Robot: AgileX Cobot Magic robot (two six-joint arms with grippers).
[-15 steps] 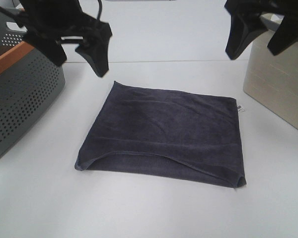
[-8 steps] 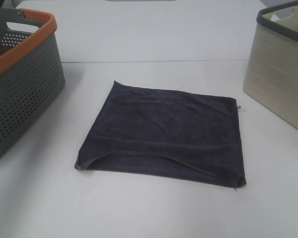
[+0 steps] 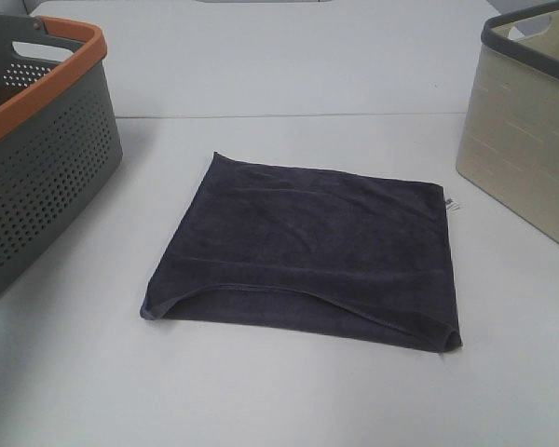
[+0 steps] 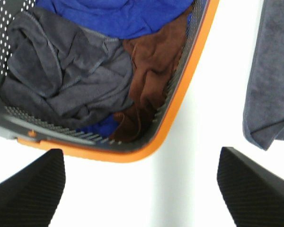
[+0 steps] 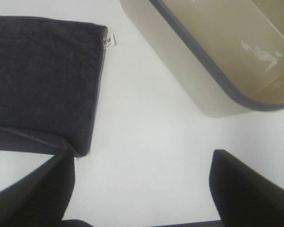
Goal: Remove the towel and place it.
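Observation:
The towel (image 3: 307, 247) is dark navy-charcoal terry cloth. It lies folded flat on the white table between the two baskets, with its small white tag (image 3: 451, 202) at its right edge. Neither gripper shows in the exterior high view. In the left wrist view my left gripper (image 4: 142, 194) is open and empty, above the table beside the grey basket's orange rim; a towel corner (image 4: 270, 85) shows at the side. In the right wrist view my right gripper (image 5: 142, 189) is open and empty, above the table between the towel (image 5: 42, 80) and the beige basket.
A grey perforated basket (image 3: 47, 177) with an orange rim stands at the left; the left wrist view shows its rim (image 4: 128, 156) and grey, blue and brown cloths inside. A beige basket (image 3: 522, 158) with a dark rim stands at the right and shows in the right wrist view (image 5: 180, 61).
Both arms hung over the back of the table one second ago and have left the exterior high view. The towel and baskets have not moved.

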